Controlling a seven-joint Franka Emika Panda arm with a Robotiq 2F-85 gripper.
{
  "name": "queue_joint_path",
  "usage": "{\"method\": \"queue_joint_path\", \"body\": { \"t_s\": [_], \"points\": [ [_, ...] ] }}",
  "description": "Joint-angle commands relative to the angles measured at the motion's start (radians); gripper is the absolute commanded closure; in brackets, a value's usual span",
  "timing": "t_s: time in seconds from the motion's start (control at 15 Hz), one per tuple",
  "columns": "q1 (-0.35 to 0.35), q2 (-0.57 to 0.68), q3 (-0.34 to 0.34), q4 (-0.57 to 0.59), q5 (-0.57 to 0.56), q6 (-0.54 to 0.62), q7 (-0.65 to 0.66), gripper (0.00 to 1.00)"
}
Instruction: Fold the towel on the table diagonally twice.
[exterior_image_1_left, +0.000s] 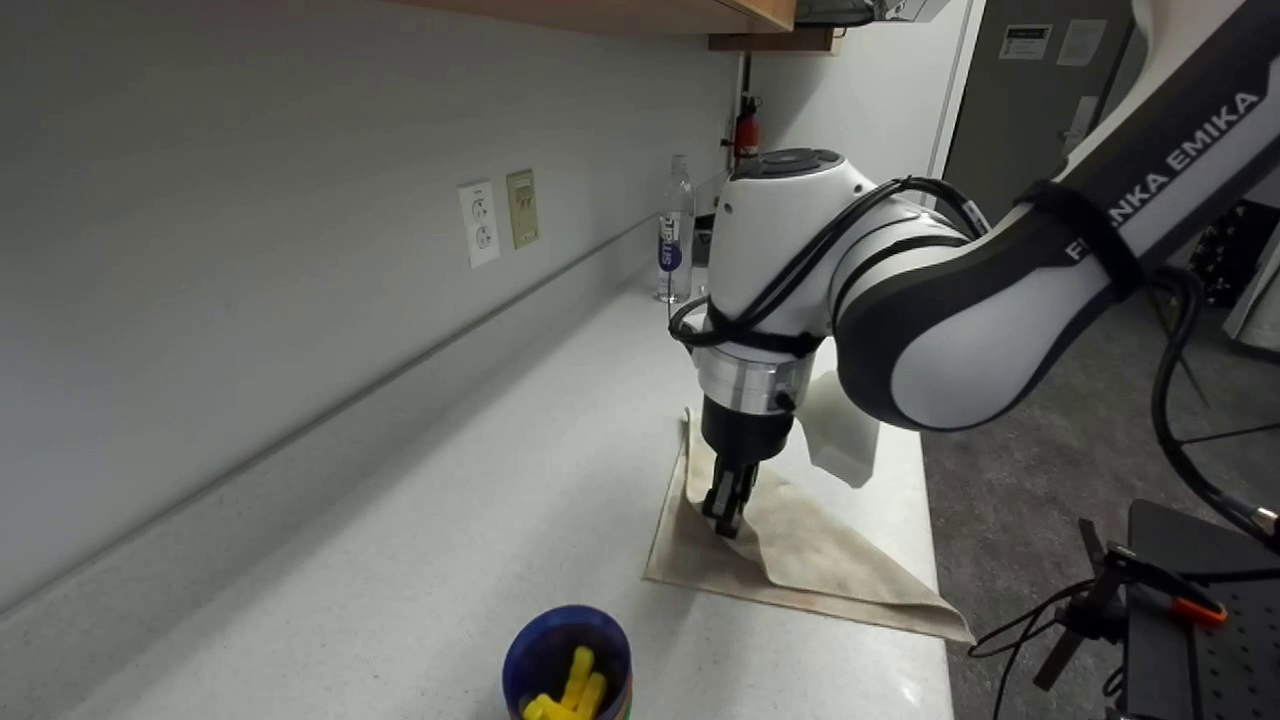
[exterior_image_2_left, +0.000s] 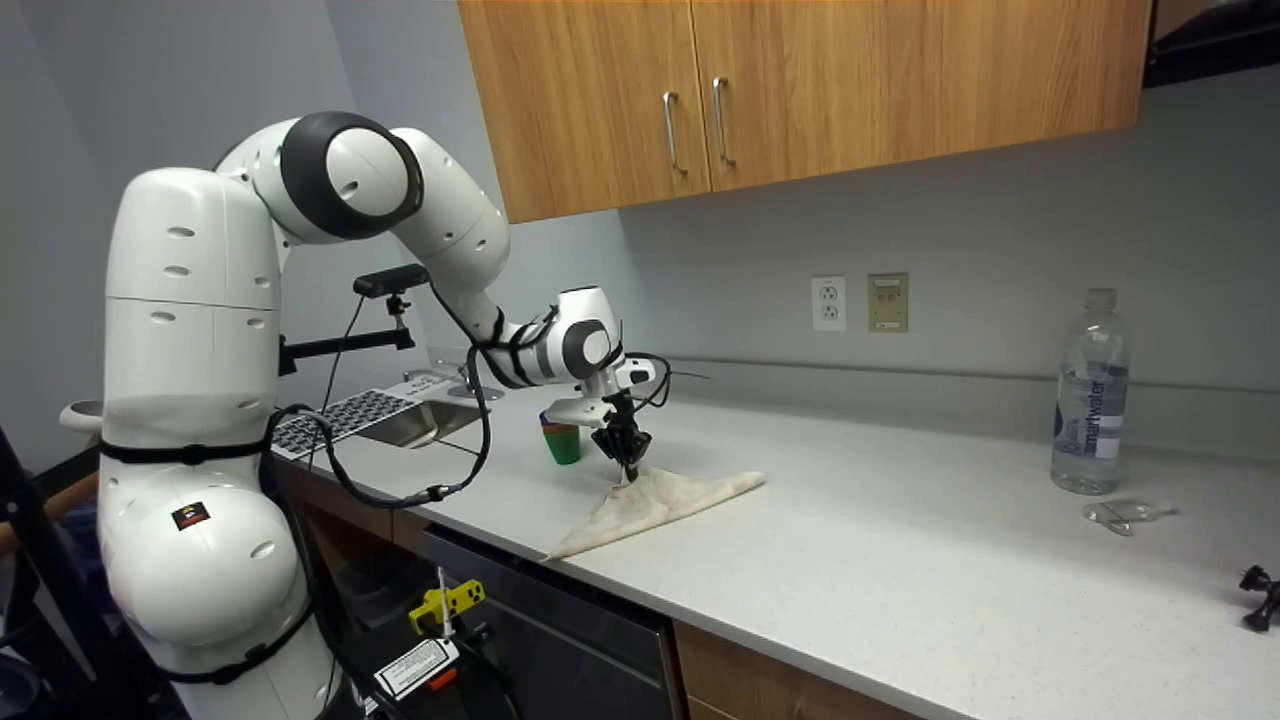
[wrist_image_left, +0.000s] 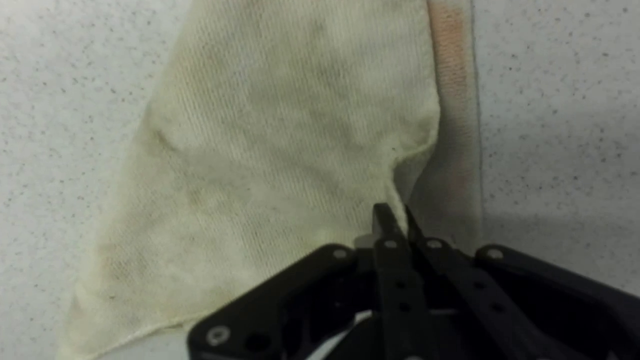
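Towel (wrist_image_left: 280, 165), its top-layer edge pinched in my tool (wrist_image_left: 398, 217), spreads from there mostly toward the wrist view's upper left.

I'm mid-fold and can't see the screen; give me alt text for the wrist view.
The black tool pinches a stained cream towel by the edge of its upper layer, below and right of center. A strip of the lower layer shows along the towel's right side, and pale speckled counter lies on both sides.
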Motion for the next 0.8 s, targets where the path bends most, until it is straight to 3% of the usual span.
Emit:
{"method": "queue_joint_path", "body": {
  "t_s": [0.0, 0.07, 0.13, 0.27, 0.73],
  "points": [
    [-0.012, -0.016, 0.021, 0.009, 0.086, 0.036, -0.054, 1.00],
    [-0.013, -0.014, 0.023, 0.013, 0.103, 0.039, -0.059, 1.00],
    [-0.015, -0.012, 0.026, 0.020, 0.122, 0.036, -0.062, 0.73],
    [-0.011, -0.014, 0.021, 0.024, 0.137, 0.029, -0.058, 0.65],
    [0.001, -0.092, -0.021, -0.039, 0.101, 0.009, -0.005, 0.12]
  ]
}}
